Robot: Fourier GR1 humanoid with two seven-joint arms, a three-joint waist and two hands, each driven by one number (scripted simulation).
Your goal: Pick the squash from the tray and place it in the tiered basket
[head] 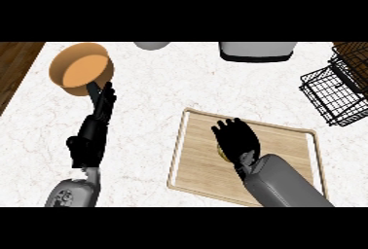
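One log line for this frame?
right hand: open, over squash | squash: on tray, mostly hidden | left hand: open, resting by pan | tiered basket: far right

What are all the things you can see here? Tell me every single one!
counter: 1, white marble, under everything
tray: 1, wooden with pale rim, centre right
squash: 1, yellow, on the tray, mostly hidden under the right hand
basket: 1, black wire, right edge
pan: 1, orange with black handle, upper left
round thing: 1, pale grey, top edge, cut off
box: 1, white with dark base, top edge
floor: brown wood, far left
left forearm: 1, grey, lower left
right forearm: 1, grey, lower right
left hand: 1, black, fingers straight, beside the pan's handle
right hand: 1, black, open, over the tray
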